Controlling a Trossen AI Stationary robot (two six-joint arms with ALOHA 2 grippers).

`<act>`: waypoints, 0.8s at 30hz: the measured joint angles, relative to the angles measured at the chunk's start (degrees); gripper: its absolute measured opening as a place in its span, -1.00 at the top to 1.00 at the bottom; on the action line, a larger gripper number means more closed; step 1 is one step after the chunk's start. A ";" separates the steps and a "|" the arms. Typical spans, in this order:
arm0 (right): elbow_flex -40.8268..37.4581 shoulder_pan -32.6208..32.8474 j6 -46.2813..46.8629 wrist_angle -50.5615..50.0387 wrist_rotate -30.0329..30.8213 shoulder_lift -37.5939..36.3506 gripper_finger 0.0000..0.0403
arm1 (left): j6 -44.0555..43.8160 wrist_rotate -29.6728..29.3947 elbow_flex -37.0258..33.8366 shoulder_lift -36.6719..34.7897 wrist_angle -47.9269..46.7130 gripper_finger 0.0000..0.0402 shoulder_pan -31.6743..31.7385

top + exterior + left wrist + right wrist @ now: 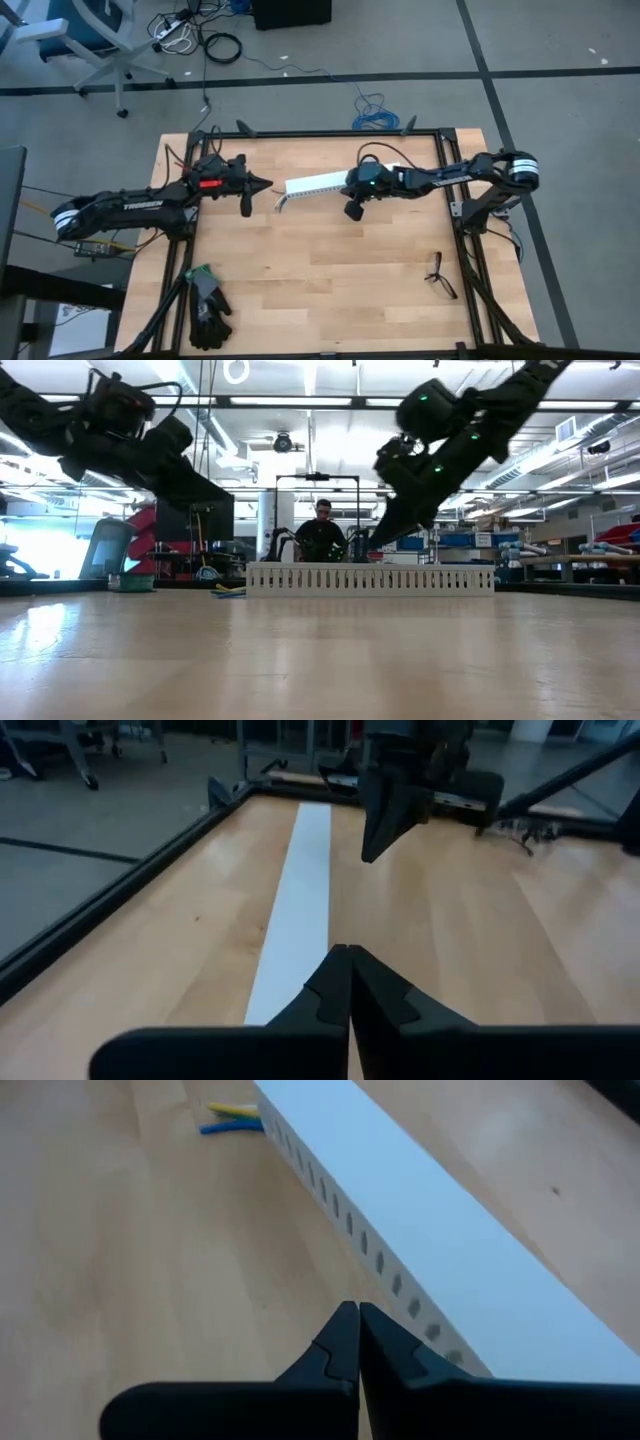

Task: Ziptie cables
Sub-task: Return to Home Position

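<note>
A long white slotted duct (318, 184) lies flat on the wooden table, toward its far side. Yellow and blue wire ends of the cables (232, 1118) stick out on the table at the duct's left end; the rest of the cables is hidden. The ziptie is not in view. My left gripper (266, 184) hovers shut and empty above the table, just left of the duct's left end, pointing along it (348, 952). My right gripper (352, 210) is also shut and empty, raised over the table on the near side of the duct's right half (358, 1310).
Dark-framed spectacles (438, 275) lie near the table's right edge, and black gloves (207, 305) lie at the near left corner. A black frame (330, 134) runs around the table. In the low view a person (322, 530) sits beyond the far edge.
</note>
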 joint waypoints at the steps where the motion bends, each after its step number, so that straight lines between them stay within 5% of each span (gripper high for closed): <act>1: -1.26 0.00 0.29 0.91 0.00 -1.23 1.00 | -0.57 0.00 -0.53 -0.95 0.37 0.95 -0.14; 6: -7.93 -0.97 0.25 5.29 -2.78 -6.57 1.00 | -2.19 -0.49 -4.26 -6.40 2.13 0.98 -0.21; 13: -17.87 -3.80 6.60 26.91 -11.43 -8.39 1.00 | -8.98 -2.72 -11.09 -13.31 15.25 0.99 -1.76; 24: -18.99 -4.10 6.17 27.84 -10.07 -8.43 1.00 | -7.97 -13.75 -11.76 -19.09 7.35 1.00 -9.24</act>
